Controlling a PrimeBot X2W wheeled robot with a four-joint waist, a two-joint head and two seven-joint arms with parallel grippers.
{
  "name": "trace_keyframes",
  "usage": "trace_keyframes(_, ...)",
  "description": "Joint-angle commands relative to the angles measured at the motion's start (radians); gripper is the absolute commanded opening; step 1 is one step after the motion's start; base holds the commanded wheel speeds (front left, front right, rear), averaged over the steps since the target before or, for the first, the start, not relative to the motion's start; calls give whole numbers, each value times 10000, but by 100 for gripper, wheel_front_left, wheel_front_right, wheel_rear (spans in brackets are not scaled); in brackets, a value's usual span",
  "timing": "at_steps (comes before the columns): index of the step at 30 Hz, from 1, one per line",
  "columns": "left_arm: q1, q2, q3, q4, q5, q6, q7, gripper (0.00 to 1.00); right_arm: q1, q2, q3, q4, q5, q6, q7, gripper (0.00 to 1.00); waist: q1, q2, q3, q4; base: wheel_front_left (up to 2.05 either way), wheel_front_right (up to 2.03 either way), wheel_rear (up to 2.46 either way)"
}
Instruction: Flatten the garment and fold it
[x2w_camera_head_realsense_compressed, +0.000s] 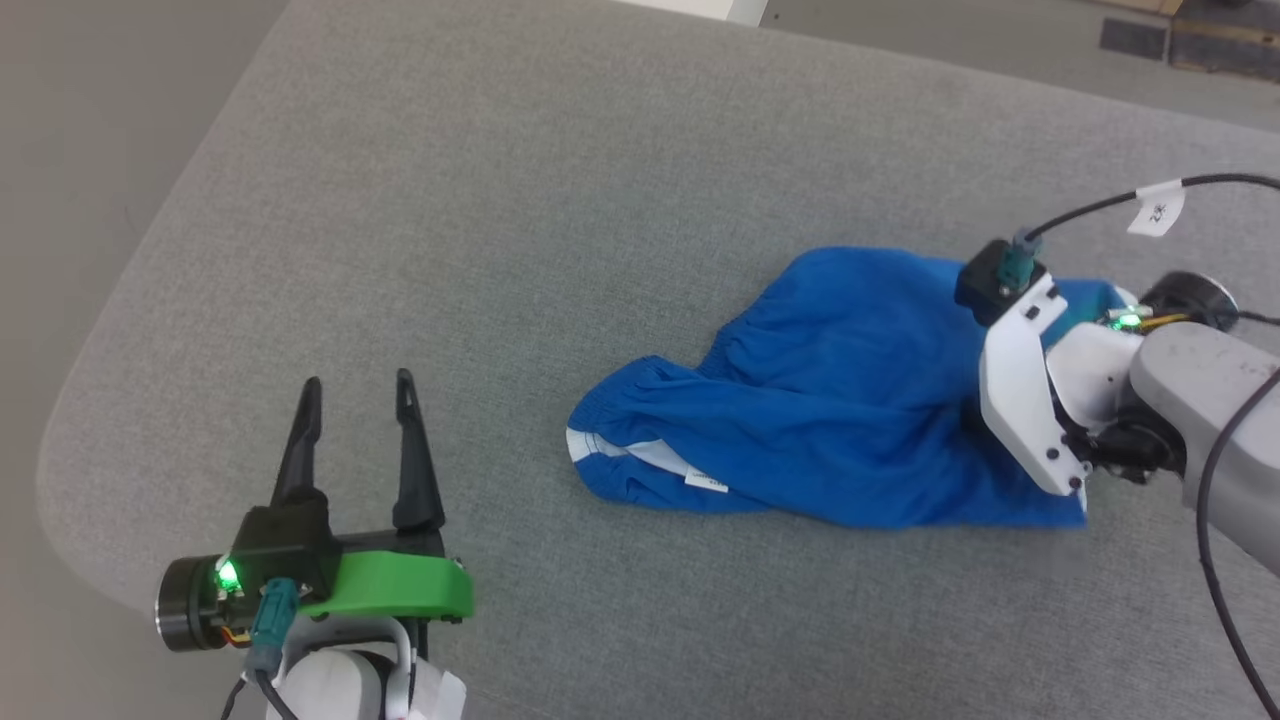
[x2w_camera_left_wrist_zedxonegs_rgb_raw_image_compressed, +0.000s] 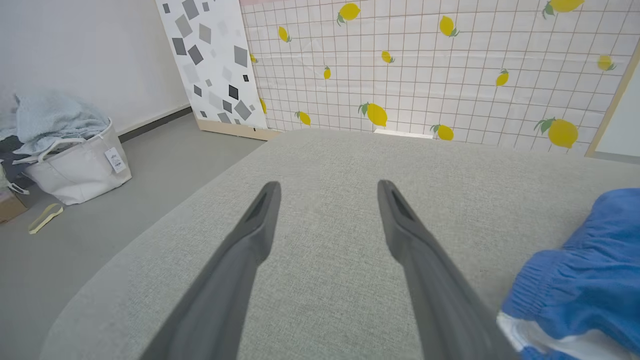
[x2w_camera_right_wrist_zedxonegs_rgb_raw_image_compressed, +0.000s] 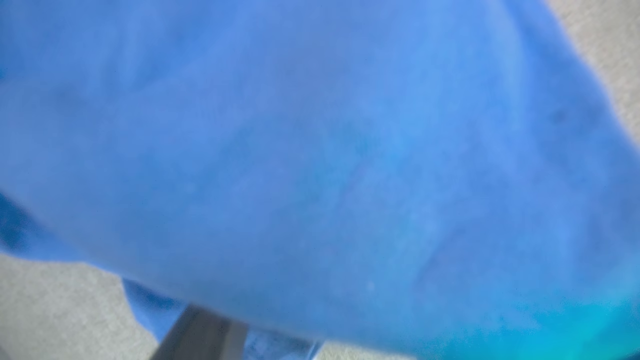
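Lying crumpled toward the right edge of the grey tabletop (x2w_camera_head_realsense_compressed: 600, 150): blue shorts (x2w_camera_head_realsense_compressed: 830, 400).
At their right end the right gripper (x2w_camera_head_realsense_compressed: 1015, 390) has its fingers buried, so clasped or not I cannot tell; the left gripper (x2w_camera_head_realsense_compressed: 358, 380) hovers, fingers spread wide, by the near-left corner.

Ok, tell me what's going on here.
The robot is working on crumpled blue shorts lying on a grey padded surface. Its right hand is down at the shorts' right end, fingers hidden by cloth, so a grip cannot be confirmed. Its left hand is open over bare surface, apart from the shorts. Nothing is flattened or folded yet.
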Motion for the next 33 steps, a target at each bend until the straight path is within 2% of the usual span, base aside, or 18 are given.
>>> trace_keyframes(1,-130,-67,106,40,171,-77,-35,100,35,215,253,-4,-112,-19,-370,0,0,-1,34,-25,0,0,0)
trace_keyframes(7,-63,-154,381,55,358,-287,-36,100,-825,123,370,-279,-76,-19,-1595,0,0,-1,-246,-359,0,0,0)
trace_keyframes(13,-124,-206,345,-11,454,-469,-36,100,-1734,129,118,290,294,-19,-2465,0,0,-1,-104,-328,0,0,0)
trace_keyframes(19,-423,-237,88,10,405,-567,-36,100,-2231,759,-59,2213,67,-19,-3303,0,0,-1,586,112,0,0,0)
trace_keyframes(25,-622,-245,-246,62,105,-359,-36,100,-2224,1746,-353,4278,-394,-19,-5209,0,0,-1,902,500,0,0,0)
trace_keyframes(26,-611,-245,-266,75,90,-310,-36,100,-2175,1917,-400,4575,-413,-19,-5485,24,0,-1,881,498,0,0,0)
trace_keyframes(27,-591,-246,-264,86,81,-269,-36,100,-2116,2035,-378,4751,-428,-19,-5618,100,0,-1,833,474,0,0,0)
trace_keyframes(30,-435,-246,-161,101,118,-169,-36,100,-1997,2192,-177,4894,-461,-19,-5951,100,0,-1,555,291,0,0,0)
trace_keyframes(33,-280,-247,-14,76,218,-168,-36,100,-2173,2010,-3,4781,-602,-19,-6352,100,0,-1,284,58,0,0,0)
